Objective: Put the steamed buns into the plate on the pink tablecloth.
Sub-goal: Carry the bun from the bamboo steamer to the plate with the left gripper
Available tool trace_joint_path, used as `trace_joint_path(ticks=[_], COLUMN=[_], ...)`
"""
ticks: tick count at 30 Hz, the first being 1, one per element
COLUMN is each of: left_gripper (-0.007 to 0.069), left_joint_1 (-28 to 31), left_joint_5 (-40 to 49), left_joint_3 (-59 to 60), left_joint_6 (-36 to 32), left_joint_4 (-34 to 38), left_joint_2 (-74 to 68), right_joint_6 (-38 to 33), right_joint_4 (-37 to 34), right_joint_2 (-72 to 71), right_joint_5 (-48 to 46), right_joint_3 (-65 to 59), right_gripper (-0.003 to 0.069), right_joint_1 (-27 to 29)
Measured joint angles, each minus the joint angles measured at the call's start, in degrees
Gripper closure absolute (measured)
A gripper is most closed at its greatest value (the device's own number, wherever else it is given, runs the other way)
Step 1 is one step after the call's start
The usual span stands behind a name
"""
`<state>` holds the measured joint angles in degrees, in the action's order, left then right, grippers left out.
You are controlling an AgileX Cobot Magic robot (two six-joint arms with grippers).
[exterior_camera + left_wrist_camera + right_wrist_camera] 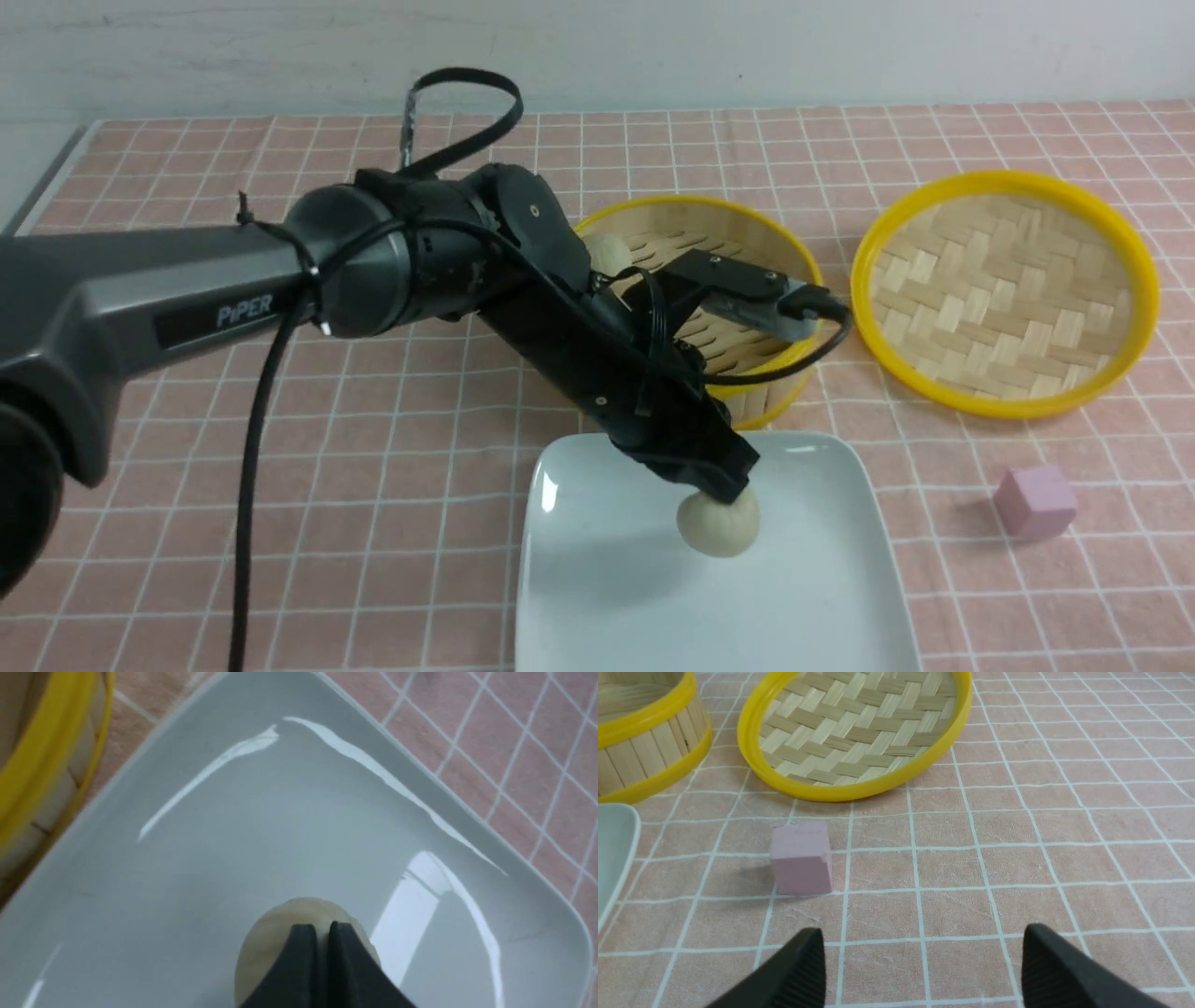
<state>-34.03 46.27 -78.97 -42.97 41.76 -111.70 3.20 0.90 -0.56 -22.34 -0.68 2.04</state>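
Your left gripper (717,493) is pinched onto the top of one steamed bun (721,532) over the plate (831,607). It looks soft and light, so squeeze gently. The second bun (607,252) sits in the basket (747,245).

Left arm (187,271) wore dark grey casing, white "PiPER" lettering; black cables (246,485) ran zip-tied along it. Right fingers (803,975) were black, ribbed.

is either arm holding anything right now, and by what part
The left end effector pinches a steamed bun by its top, above the white plate. The right end effector is open and holds nothing.
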Motion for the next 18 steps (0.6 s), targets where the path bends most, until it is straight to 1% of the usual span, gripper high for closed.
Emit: trace_joint_path(ticks=[6,13,18], left_gripper=[0.0589,0.0574,0.0531], left_joint_1=[0.0,0.0,0.0], left_joint_5=[-3.0,-4.0,-3.3], left_joint_3=[0.0,0.0,0.0], left_joint_6=[-1.1,-1.1,-1.1], left_joint_4=[-0.5,-0.6,-0.6], left_joint_2=[-0.4,-1.6,-3.6], right_joint_6=[0.0,0.0,0.0], right_joint_4=[-0.1,0.0,-0.1], right_joint_2=[0.0,0.0,0.0], right_joint_5=[0.0,0.0,0.0], right_joint_3=[0.0,0.0,0.0], right_gripper=[0.0111,0.0111,0.0111], right_joint_1=[0.0,0.0,0.0])
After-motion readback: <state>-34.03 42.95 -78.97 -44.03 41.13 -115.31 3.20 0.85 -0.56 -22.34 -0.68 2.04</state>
